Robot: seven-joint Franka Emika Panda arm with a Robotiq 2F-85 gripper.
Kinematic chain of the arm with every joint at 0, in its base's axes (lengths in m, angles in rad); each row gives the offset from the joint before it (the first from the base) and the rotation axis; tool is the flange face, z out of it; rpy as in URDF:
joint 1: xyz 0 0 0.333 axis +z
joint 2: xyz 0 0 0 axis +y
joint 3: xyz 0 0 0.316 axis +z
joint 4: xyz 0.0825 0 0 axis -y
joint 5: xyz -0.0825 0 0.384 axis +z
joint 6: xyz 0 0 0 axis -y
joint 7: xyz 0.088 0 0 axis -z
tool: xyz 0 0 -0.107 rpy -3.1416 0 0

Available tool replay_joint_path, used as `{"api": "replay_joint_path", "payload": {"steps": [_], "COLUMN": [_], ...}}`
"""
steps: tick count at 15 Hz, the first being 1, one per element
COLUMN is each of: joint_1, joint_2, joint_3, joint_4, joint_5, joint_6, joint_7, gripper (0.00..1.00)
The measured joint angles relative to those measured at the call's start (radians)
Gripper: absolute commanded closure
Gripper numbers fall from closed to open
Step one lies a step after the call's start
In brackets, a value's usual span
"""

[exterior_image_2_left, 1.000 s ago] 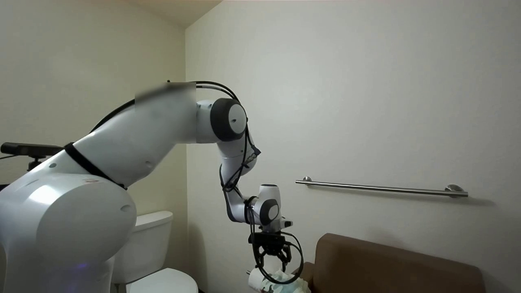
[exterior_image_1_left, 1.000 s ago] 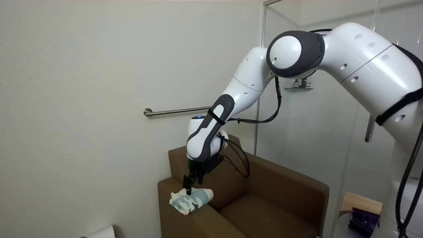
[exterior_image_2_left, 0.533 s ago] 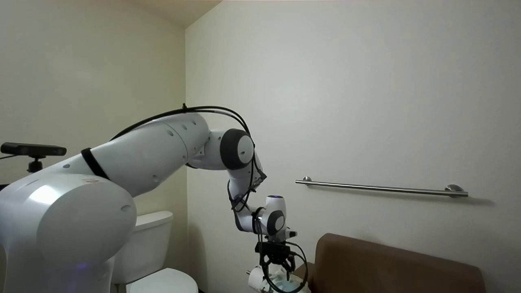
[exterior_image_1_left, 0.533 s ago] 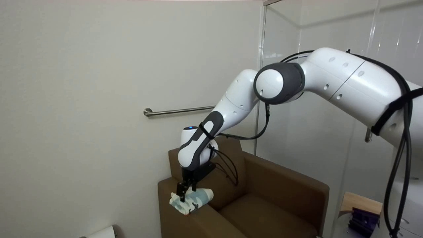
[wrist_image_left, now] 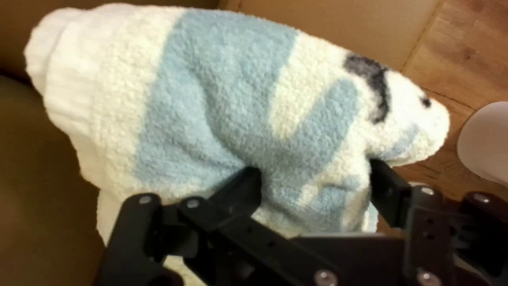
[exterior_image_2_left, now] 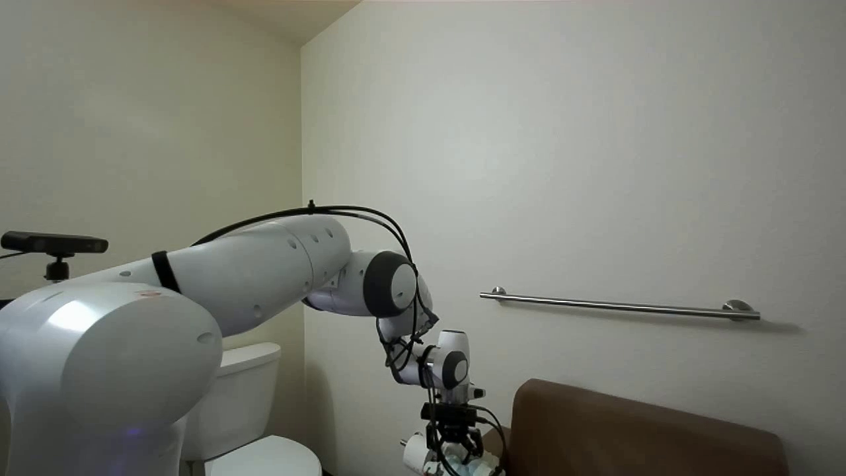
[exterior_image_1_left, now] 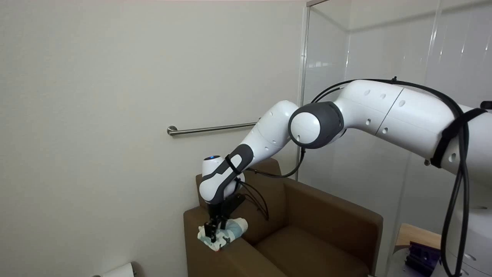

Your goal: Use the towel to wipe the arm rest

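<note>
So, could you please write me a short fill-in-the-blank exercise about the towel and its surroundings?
On the chair, the towel lies on an ____.
In the wrist view, the number of fingers at the towel is ____.
Besides cream and dark grey, the towel's pattern shows pale ____.
In both exterior views, the metal bar is mounted on the ____.

Missing words: armrest; two; blue; wall.

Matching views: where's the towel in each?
In an exterior view: towel low, just left of centre, on the armrest.
In an exterior view: towel at the bottom edge, just right of centre, partly hidden.
Wrist view: towel large, across top and middle.
Shared landmark: the gripper, at the towel in all three.
</note>
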Motion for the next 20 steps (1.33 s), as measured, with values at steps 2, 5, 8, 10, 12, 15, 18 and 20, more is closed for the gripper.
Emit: {"api": "replay_joint_path", "payload": {"steps": [2,5,8,10,12,15,18,20], "joint_1": [0.0,0.0,0.003,0.002,-0.005,-0.013,-0.013,-0.012], "joint_2": [0.023,0.054,0.08,0.093,0.097,0.097,0.097,0.098], "joint_3": [0.009,0.02,0.022,0.018,0.009,-0.001,-0.012,-0.019], "joint_4": [0.059,0.135,0.205,0.25,0.281,0.312,0.326,0.328], "joint_5": [0.0,0.0,0.001,0.001,0.001,0.0,0.0,0.0], "joint_6": [-0.076,-0.162,-0.251,-0.32,-0.361,-0.379,-0.379,-0.379], "joint_7": [-0.016,-0.025,-0.025,-0.025,-0.025,-0.027,-0.027,-0.027], "gripper": [0.72,0.89,0.59,0.61,0.49,0.29,0.11,0.01]}}
